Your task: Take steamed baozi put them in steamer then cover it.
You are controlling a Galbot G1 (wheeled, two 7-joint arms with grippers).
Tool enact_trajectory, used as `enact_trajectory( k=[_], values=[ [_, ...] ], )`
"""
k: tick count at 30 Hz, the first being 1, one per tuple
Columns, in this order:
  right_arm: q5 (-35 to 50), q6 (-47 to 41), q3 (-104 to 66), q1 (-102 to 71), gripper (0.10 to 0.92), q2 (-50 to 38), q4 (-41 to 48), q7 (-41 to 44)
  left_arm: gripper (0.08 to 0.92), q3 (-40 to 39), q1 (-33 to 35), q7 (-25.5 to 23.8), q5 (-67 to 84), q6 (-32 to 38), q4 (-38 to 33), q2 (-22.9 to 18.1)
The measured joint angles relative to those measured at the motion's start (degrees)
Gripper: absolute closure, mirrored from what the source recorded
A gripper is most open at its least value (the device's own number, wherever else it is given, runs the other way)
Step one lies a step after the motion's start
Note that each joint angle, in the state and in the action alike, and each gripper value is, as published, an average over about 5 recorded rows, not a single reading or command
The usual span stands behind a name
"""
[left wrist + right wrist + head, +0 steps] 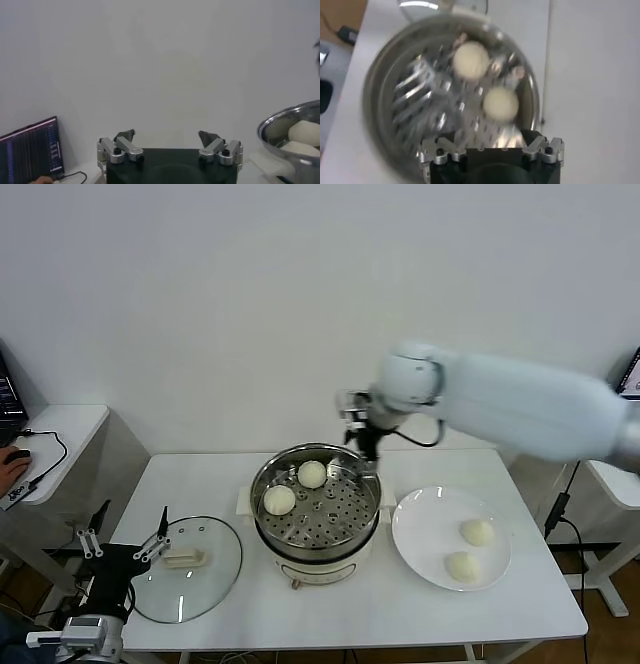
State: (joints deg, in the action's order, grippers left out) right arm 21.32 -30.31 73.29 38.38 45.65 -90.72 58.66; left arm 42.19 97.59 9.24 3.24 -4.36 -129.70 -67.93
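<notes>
Right end effector [358, 427] hangs open and empty over the steamer's [264, 484] far rim, so your two remaining baozi [470, 550] lie on the plate [420, 529] to its right and nearer you, well away from the open, parked left end effector [125, 542].

Four baozi [312, 474]; one steamer [262, 489]; one cover [222, 569]; one plate [425, 514].
</notes>
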Motion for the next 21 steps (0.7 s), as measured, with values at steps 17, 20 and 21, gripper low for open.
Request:
enact_trajectory(
  k=[17, 20, 21],
  values=[
    [-18.51, 9.26, -18.49, -28.84, 0.203, -22.3, -4.9, 3.18, 0.177, -0.92, 0.18, 0.11, -1.52, -0.38, 1.2, 0.03],
    [-20.6, 9.99, -20.52, -32.85, 0.203, -23.09, -4.29, 2.93, 0.177, -1.14, 0.11, 0.15, -1.91, -0.45, 1.43, -0.32],
    [-21.14, 10.13, -21.06, -34.0, 0.203, -23.17, -4.04, 2.8, 0.177, -1.17, 0.09, 0.16, -2.02, -0.46, 1.54, -0.43]
  ],
)
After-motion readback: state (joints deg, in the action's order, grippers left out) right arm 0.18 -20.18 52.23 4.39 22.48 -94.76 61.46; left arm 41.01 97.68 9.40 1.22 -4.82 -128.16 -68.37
